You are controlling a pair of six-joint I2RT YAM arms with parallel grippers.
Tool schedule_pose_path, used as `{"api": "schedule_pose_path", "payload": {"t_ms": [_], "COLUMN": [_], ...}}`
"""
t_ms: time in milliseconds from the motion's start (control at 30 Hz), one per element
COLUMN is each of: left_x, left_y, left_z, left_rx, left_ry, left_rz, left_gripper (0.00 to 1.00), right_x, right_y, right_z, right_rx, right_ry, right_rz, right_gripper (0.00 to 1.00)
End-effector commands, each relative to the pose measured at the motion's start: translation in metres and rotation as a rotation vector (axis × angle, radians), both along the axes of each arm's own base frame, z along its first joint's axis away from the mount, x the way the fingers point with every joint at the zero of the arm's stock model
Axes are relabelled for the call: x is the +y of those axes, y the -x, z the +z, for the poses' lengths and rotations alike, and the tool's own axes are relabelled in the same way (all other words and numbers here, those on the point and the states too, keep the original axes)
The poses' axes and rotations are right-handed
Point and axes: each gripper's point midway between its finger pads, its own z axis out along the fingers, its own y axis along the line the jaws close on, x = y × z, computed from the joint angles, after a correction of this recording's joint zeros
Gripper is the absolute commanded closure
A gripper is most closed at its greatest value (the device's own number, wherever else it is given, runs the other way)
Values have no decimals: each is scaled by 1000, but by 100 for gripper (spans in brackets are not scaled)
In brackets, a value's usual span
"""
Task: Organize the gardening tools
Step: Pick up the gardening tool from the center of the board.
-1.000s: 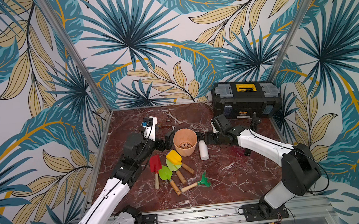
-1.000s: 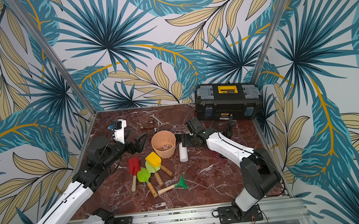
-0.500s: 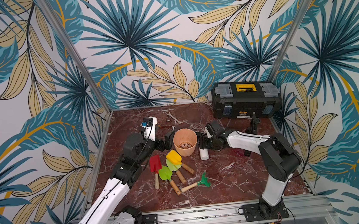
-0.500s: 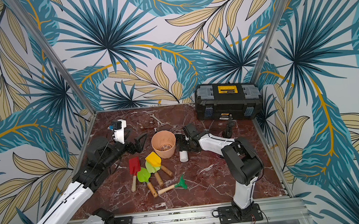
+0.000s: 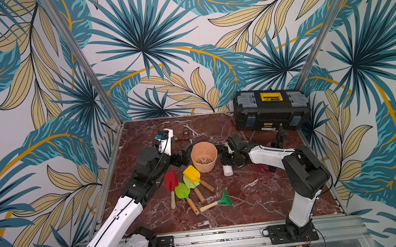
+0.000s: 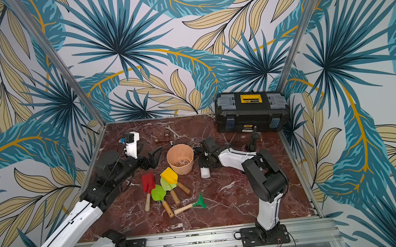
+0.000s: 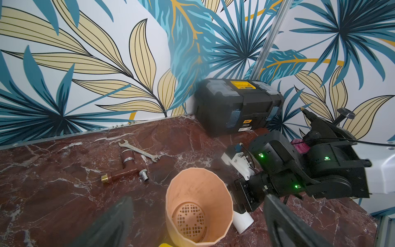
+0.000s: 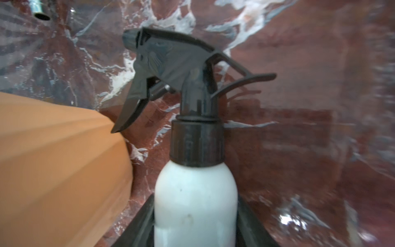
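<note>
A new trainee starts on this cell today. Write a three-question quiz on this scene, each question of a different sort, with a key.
1. True or false: the black-and-yellow toolbox has its lid shut.
2. Which thing lies between the fingers of the right end effector?
3. How many wooden-handled tools lie on the table?

Key
1. True.
2. The white spray bottle, lying on its side next to the peach pot.
3. Five: the red spade, the yellow spade, the green spades and the green rake.
</note>
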Motion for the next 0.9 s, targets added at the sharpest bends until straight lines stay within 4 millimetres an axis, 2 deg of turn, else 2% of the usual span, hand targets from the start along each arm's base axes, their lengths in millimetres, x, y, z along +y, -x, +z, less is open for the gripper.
{"api": "schedule_pose_path", "payload": {"t_ms": [0,167,367,500,700,867], "left_x": [2,-7,-26,-45,-81,-112], "left_y": [-2,-5,-12,-16,-17,-12], "left_z": [3,10,20,27,36,32], "left_rx": [-5,9,48,88,185,254], "left_ry": [3,24,55,86,180,234], "left_rz": [7,-32,-111,-204,-389,-512], "left_gripper": [0,0,0,0,0,0], "right_x": [-20,-38,-37,-29,-7,2], "right_y": [-4,-10,0,15,51,66], "right_z": [28,84,143,167,198,210], "right_rx": [-92,-240,-394,-489,-618,-665], "right_ry": [53,77,20,-20,-157,-236], "right_rz": [-43,-81,36,178,435,513], "right_gripper": [63,66,66,67,66,66]}}
